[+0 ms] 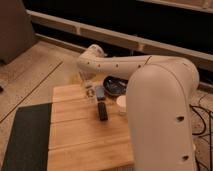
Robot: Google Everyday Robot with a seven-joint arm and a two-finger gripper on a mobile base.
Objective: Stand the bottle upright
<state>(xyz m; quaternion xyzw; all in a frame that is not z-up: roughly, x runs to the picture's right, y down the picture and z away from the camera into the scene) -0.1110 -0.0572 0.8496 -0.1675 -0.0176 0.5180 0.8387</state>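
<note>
Whitish bottle [90,94] partly hidden beneath gripper [86,83].

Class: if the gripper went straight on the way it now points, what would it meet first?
Probably the wooden table, below the gripper near its far edge; depth is unclear.

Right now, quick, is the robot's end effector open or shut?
End effector: at the bottle above the far left part of the wooden table; open, closed or holding cannot be told.
</note>
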